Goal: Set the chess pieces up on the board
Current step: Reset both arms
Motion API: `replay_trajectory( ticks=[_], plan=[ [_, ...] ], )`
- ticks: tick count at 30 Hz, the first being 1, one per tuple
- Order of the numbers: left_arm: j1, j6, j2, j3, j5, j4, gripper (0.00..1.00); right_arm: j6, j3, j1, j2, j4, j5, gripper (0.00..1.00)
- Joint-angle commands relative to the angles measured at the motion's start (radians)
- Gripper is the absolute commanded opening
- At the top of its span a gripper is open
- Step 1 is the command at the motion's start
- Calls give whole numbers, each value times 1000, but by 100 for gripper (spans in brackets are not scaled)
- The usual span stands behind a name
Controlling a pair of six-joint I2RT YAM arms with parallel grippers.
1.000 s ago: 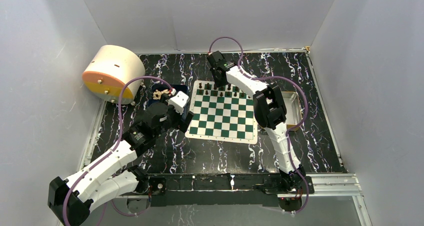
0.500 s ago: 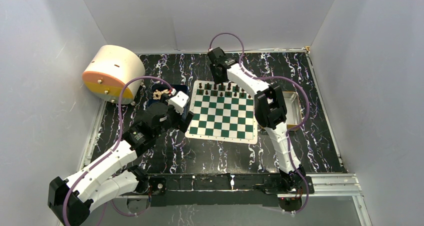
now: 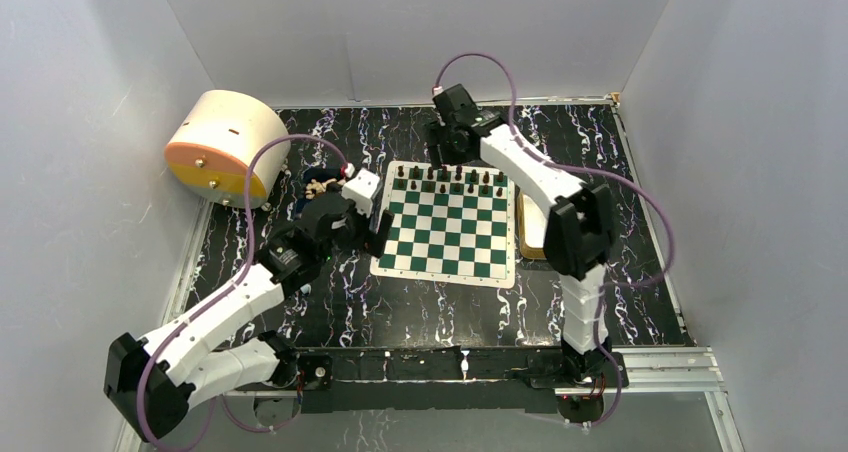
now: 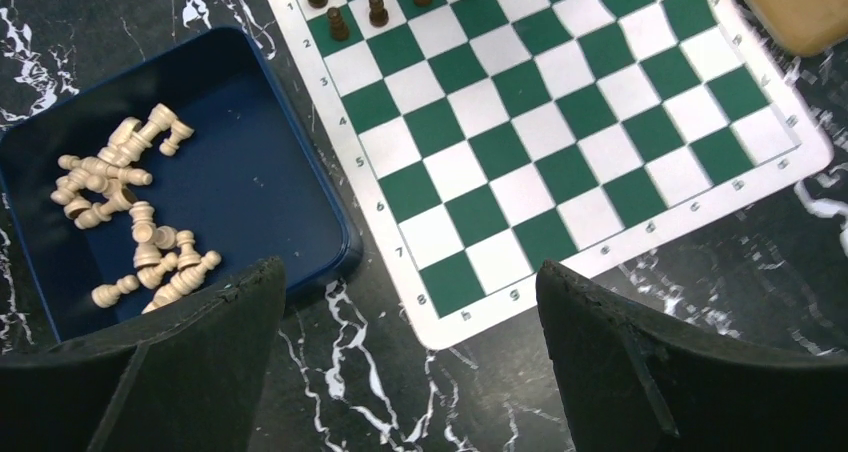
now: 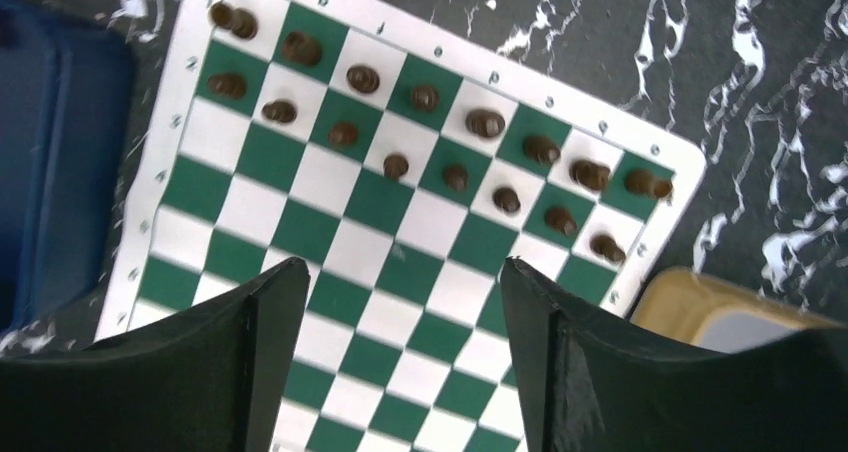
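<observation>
The green and white board [image 3: 445, 234] lies mid-table. Dark chess pieces [image 3: 450, 182] stand in two rows along its far edge, and the right wrist view shows them [image 5: 455, 177] filling both rows of the board [image 5: 325, 177]. My right gripper [image 5: 402, 264] hangs open above the board with nothing between its fingers; from the top it [image 3: 440, 159] is over the far edge. My left gripper [image 4: 407, 270] is open and empty over the board's near-left corner [image 4: 470, 322], beside the blue tray [image 4: 250, 182]; from above it [image 3: 378, 237] sits at the board's left edge.
The blue tray [image 3: 312, 190] left of the board holds several cream chess pieces [image 4: 120, 212]. A gold tin [image 3: 530, 234] lies right of the board, partly behind the right arm. A round cream and orange drum [image 3: 225, 147] sits at the far left.
My right gripper has opened and lifted back from the far row, and its elbow has swung right. The left arm has edged forward a little.
</observation>
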Motion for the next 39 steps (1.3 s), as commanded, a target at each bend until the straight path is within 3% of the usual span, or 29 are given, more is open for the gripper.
replay_trajectory(
  ticks=[1,2,3,10,14,18,25,39],
  plan=[
    [4,-140,48,153,1,-86,93,49,-136,-4,-229,26,-72,85],
    [4,-154,56,176,14,-101,93,55,-176,-4,-267,32,-89,95],
    [4,-163,60,198,45,-112,93,62,-211,-4,-311,38,-105,98],
    [5,-279,72,300,56,-116,93,150,-478,-4,-625,99,-177,99],
    [5,-360,58,314,-9,-123,94,242,-613,-4,-819,134,-186,99],
    [4,-364,18,311,41,-125,94,318,-713,-4,-937,140,-277,99],
    [4,-375,-69,239,69,-104,93,373,-811,-3,-1069,133,-284,99],
    [5,-390,-106,191,46,-99,93,378,-782,-4,-1124,124,-242,99]
  ],
)
